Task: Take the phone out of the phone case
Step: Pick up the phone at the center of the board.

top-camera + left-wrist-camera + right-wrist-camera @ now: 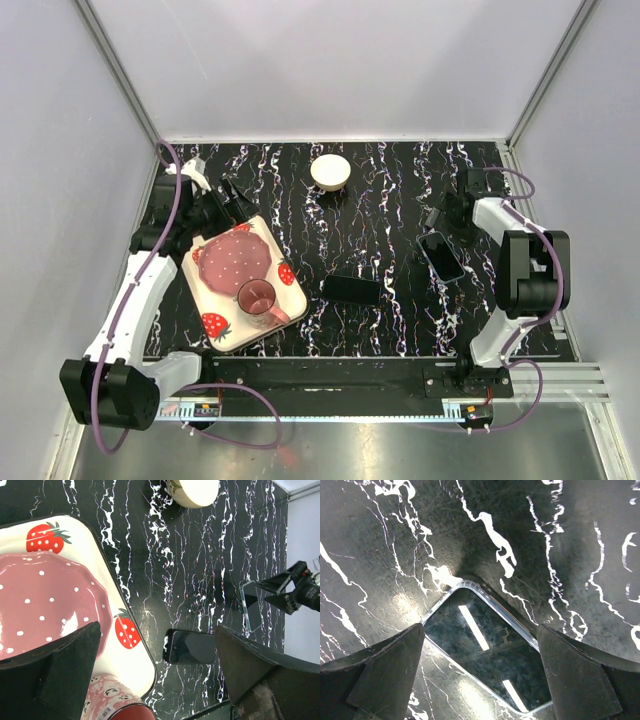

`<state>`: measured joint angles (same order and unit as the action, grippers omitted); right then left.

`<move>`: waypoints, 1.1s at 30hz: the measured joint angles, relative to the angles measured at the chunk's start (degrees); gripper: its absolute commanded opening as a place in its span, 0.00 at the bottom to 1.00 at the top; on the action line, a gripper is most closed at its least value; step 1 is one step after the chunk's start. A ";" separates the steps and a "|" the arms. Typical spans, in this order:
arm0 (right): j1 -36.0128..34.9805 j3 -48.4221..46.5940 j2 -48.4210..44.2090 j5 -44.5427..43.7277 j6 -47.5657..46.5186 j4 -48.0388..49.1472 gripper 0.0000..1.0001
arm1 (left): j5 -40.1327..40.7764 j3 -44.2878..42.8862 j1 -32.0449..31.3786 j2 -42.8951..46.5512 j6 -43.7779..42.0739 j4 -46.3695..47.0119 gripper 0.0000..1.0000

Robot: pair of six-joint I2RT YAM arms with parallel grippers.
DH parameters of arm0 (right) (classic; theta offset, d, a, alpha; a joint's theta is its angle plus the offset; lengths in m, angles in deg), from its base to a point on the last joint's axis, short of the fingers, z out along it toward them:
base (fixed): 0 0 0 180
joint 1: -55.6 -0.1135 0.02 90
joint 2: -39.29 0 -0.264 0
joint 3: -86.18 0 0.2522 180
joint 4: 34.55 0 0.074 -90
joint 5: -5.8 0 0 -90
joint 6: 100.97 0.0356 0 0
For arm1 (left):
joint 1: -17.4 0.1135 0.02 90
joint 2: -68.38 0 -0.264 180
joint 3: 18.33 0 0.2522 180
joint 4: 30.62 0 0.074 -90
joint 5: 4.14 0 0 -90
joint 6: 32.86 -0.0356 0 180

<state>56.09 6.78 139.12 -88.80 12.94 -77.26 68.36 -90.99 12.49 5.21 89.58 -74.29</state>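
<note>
You're looking at your right gripper hanging with jaws spread over the phone case.
In the top view the clear-rimmed, glossy case is lying flat at its 6 o'clock, and the black phone is lying apart at 8 o'clock. Your left gripper is standing spread too.

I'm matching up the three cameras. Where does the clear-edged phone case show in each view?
Top external: clear-edged phone case right of centre, mid-depth.
Left wrist: the case at far right, mid-height, beyond the black phone.
Right wrist: the case at lower centre, framed by the open right gripper.
Shared landmark: the black table top with white veins.
</note>
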 measured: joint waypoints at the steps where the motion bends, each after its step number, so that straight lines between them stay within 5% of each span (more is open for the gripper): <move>1: 0.00 0.00 0.55 0.76 -0.26 0.17 1.00 | -0.28 0.11 -0.20 0.11 0.02 0.00 0.99; 15: 0.31 8.46 -1.99 10.45 -0.09 7.58 1.00 | -0.35 0.15 -0.42 0.66 1.44 0.00 0.99; 33: -6.34 13.73 -8.00 9.75 0.81 -1.73 1.00 | -0.76 0.09 -2.21 -3.65 3.21 1.16 0.99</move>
<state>49.75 20.50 131.12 -79.05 13.74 -78.99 67.60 -90.90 10.29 1.56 92.80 -73.13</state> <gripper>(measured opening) 0.994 0.983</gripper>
